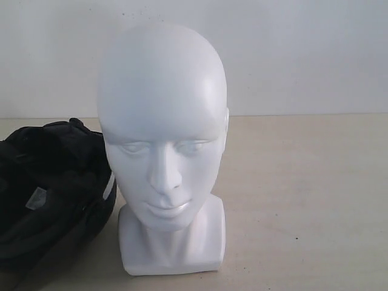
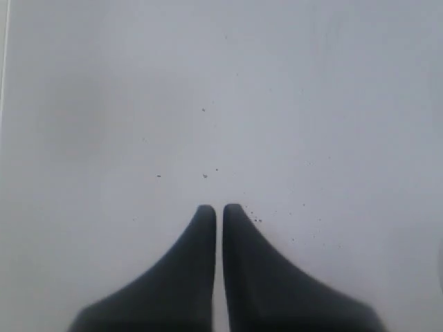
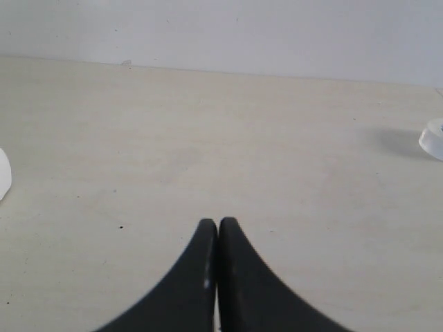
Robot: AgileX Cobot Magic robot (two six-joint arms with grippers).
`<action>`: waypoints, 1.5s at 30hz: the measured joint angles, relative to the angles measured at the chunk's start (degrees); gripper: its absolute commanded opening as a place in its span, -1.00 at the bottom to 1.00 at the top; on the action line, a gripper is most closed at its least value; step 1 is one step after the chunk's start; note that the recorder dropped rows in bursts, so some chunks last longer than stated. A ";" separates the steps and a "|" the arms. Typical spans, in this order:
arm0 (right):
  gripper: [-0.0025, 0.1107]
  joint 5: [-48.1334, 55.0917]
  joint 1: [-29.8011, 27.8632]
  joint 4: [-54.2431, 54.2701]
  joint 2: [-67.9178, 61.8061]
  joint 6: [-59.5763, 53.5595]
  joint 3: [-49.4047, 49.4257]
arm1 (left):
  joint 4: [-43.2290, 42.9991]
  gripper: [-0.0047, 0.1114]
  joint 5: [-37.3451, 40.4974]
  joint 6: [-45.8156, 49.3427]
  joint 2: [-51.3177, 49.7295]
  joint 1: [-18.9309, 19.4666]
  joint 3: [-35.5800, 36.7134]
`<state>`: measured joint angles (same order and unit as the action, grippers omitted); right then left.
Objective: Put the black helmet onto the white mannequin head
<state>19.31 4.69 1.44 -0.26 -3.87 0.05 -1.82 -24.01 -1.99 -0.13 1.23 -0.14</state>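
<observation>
While neither arm shows in the exterior view, the glossy white bald plastic mannequin head point(image 1: 162, 139) stands upright mid-frame on its blocky base, face to camera, on the pale beige surface point(image 1: 303, 200). The round matte-black open-face helmet point(image 1: 51, 188) lies at the left edge, padded lining up, partly cropped, just beside the head's base; can't tell if it touches. Plain white wall point(image 1: 303, 54) behind.

Left wrist view: left claw point(image 2: 216, 207) closed, tips almost together, nothing in it. It faces a plain pale grey speckled plane; helmet and head are not in this view.

Right wrist view: right claw point(image 3: 218, 223) closed, tips touching, empty, low over the beige surface point(image 3: 208, 138). A small pale rounded thing point(image 3: 432, 138) sits at one frame edge, too cropped to identify.

Risks, judged: task not started. The helmet likely needs turning over, and its smooth shell may slip from a narrow pinch. Lowering it off-centre could knock or tip the head. The chin strap might snag on the nose or chin and leave the helmet crooked.

Writing: a small grey tag point(image 1: 36, 197) in the lining, unreadable. A white side stripe point(image 1: 109, 185), no text. No brand legible.
</observation>
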 measured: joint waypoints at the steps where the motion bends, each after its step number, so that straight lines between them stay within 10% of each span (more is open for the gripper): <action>1: -0.96 0.00 0.00 0.00 0.00 0.00 0.00 | -0.10 -0.84 1.11 -0.09 0.00 0.00 -0.51; 15: -0.96 0.00 0.00 0.00 0.00 0.00 0.00 | -0.10 -0.84 31.88 0.61 -11.87 0.00 -20.93; 45: -0.96 0.00 0.00 0.00 0.00 0.00 0.00 | 1.05 -0.84 34.96 -9.14 -18.67 0.00 -22.67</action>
<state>19.31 4.69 1.44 -0.26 -3.87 0.05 -0.77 10.95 -11.13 -18.80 1.23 -22.81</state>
